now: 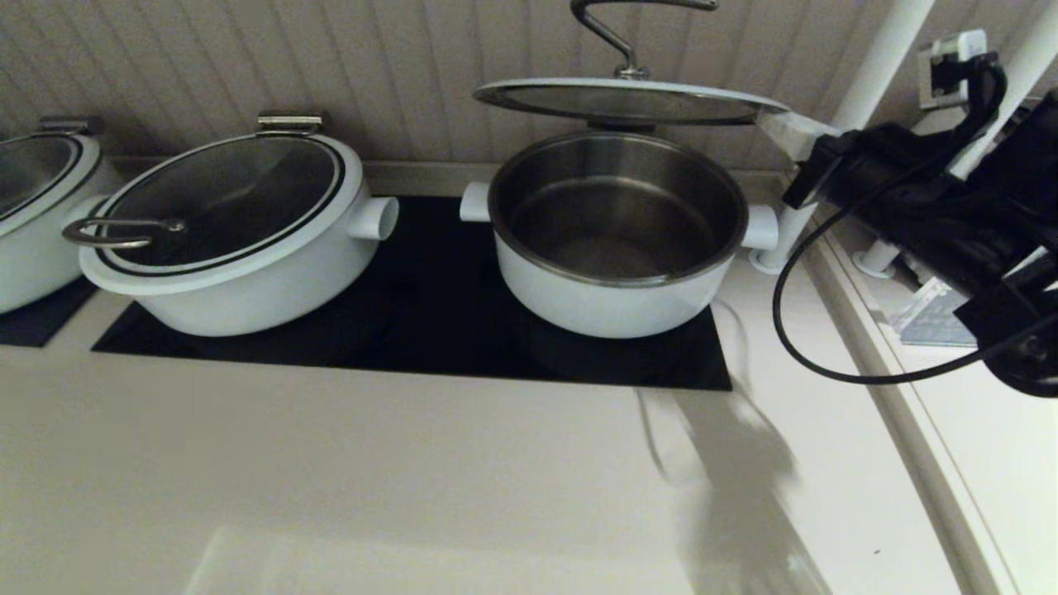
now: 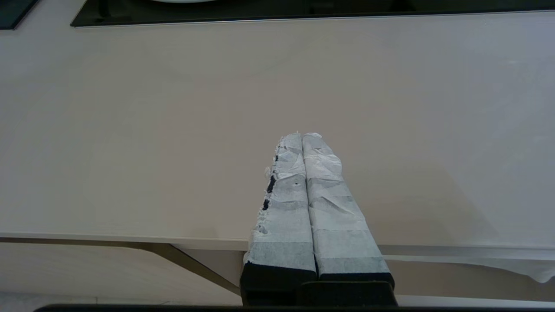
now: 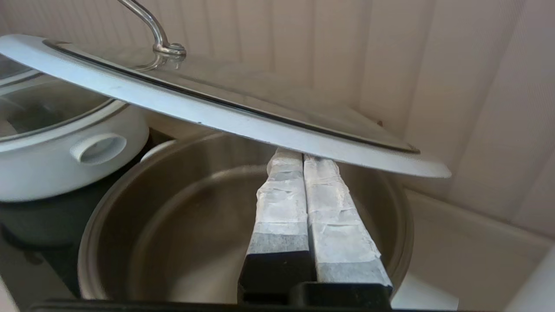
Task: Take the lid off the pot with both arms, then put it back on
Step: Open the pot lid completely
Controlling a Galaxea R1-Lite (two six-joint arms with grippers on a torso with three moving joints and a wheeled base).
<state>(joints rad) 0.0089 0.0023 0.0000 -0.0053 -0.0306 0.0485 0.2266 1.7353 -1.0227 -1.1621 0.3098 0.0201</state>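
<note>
The left gripper [image 2: 302,135], jaws pressed together, hovered over the beige counter [image 2: 130,130]. The round steel-lined white pot [image 1: 616,240] sat uncovered on the black cooktop [image 1: 430,322]. The white-rimmed glass lid [image 1: 628,101] hung raised above it, its rim resting on the right gripper [image 3: 302,155], jaws pressed together beneath.

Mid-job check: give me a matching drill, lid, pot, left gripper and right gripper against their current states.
Things:
1. lid
2. pot
3. left gripper
4. right gripper

States:
A. uncovered, steel inside showing, on the black cooktop
B. fingers together over bare counter, holding nothing
C. raised above the pot, tilted
D. fingers together under the lid's white rim

Pairs: 1-C, 2-A, 3-B, 4-D
</note>
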